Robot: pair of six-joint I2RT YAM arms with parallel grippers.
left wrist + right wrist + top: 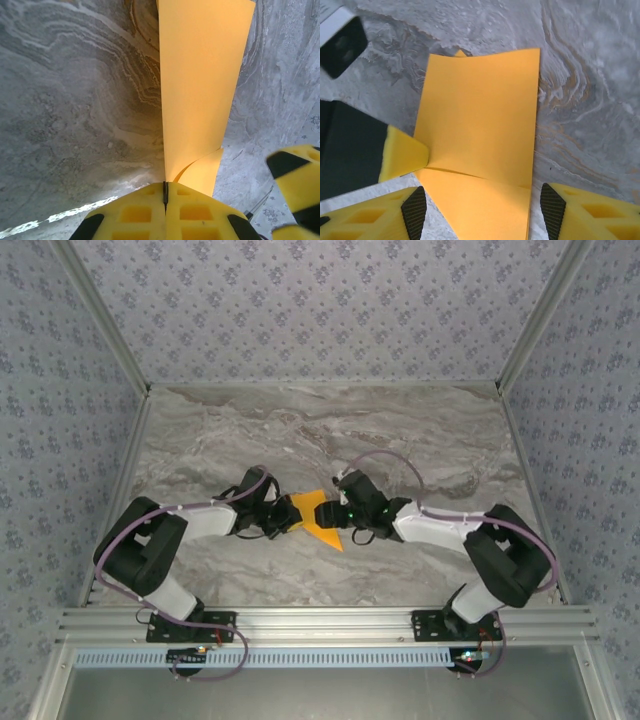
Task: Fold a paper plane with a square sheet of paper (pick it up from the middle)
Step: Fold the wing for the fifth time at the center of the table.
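Pinching the square sheet of paper (200,85) at 1 edge, the left gripper (165,192) has its 2 yellow fingers (135,215) pressed flat together. Only a thin dark seam shows between them, and the orange sheet rises out of that seam. In the left wrist view the paper stands away from the fingers as a long smooth panel, with a smaller curled flap peeling off beside it just above the grip.

The right gripper (482,210) is spread wide, with 1 finger on either side of the sheet and the paper lying in the gap between. Neither pad appears to press on it (the pad on the left of that view sits very near the lower flap, so contact there cannot be ruled out). In the right wrist view the sheet is bent along a crease that runs across it from the left gripper's fingertip to the opposite edge. A large panel lies above the crease and a narrower one below.

Seen from above, both arms reach inward and meet near the middle of the grey marbled table (300,430). The orange paper sits between the 2 wrists, with a pointed corner sticking out toward the near edge.
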